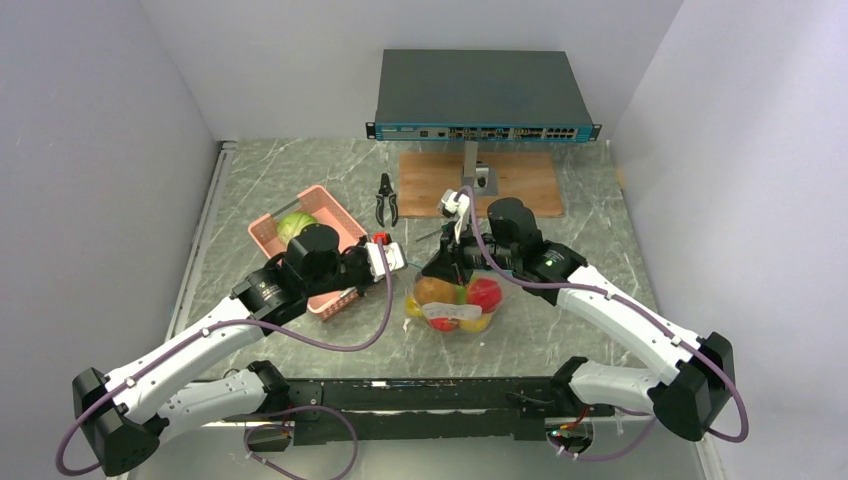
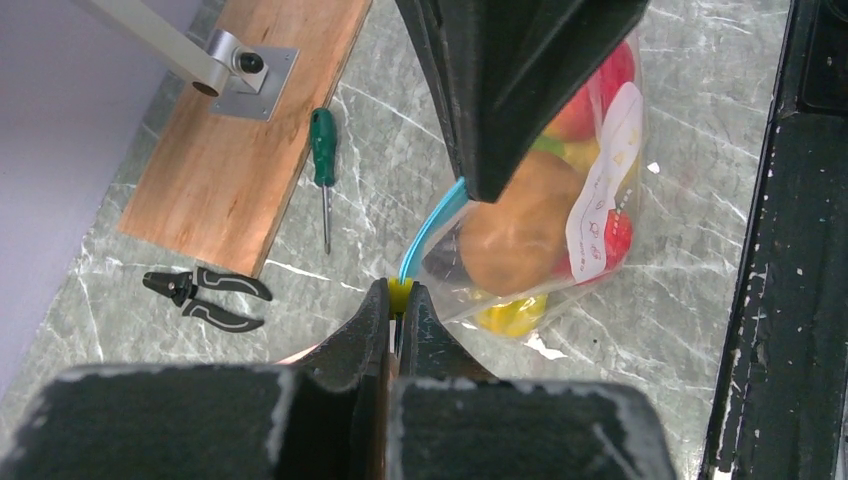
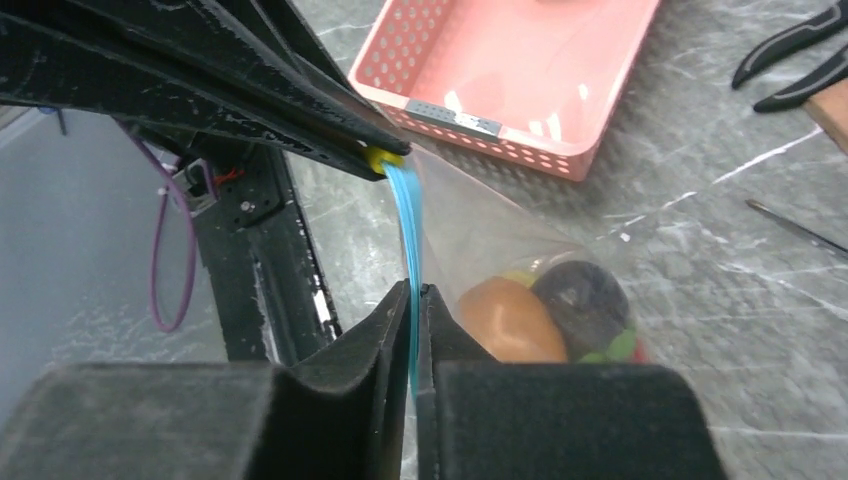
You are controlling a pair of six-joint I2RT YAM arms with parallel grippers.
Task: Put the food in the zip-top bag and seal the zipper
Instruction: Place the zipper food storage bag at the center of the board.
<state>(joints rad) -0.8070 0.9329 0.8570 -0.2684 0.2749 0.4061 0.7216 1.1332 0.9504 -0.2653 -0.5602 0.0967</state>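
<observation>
The clear zip-top bag (image 1: 455,305) sits mid-table, holding an orange-brown fruit (image 2: 515,235), red, yellow and dark pieces. Its teal zipper (image 3: 407,220) runs taut between my two grippers. My left gripper (image 2: 400,292) is shut on the yellow tab at the zipper's end; it also shows in the top view (image 1: 403,263). My right gripper (image 3: 414,295) is shut on the zipper a short way along the strip, just above the food; it also shows in the top view (image 1: 441,267). A green food piece (image 1: 296,224) lies in the pink basket (image 1: 335,207).
Black pliers (image 1: 387,200) and a green-handled screwdriver (image 2: 322,135) lie behind the bag. A wooden board (image 1: 525,180) with a metal post carries a network switch (image 1: 480,95) at the back. The pink basket stands left of the bag, under my left arm.
</observation>
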